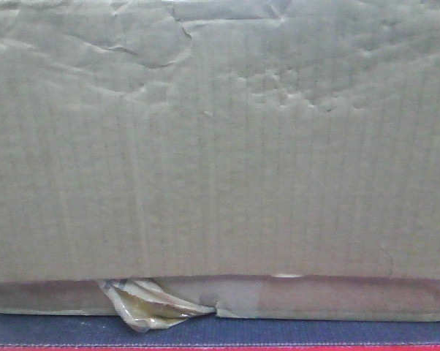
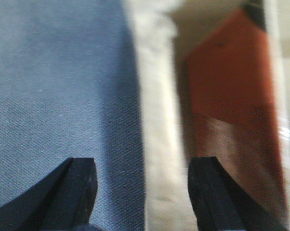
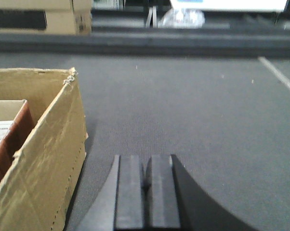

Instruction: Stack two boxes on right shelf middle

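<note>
dark platform [image 1: 315, 333], two stacked boxes [image 1: 220, 161]

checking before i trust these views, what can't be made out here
Front view: the large box fills the frame, its top and sides cut off, hiding everything behind.
Front view: the thin box shows only a front strip beneath it.
Left wrist view: blurred; the pale edge ahead of the open left claw is unidentifiable.
Right wrist view: the open carton is cut off at left, contents mostly hidden.
</note>
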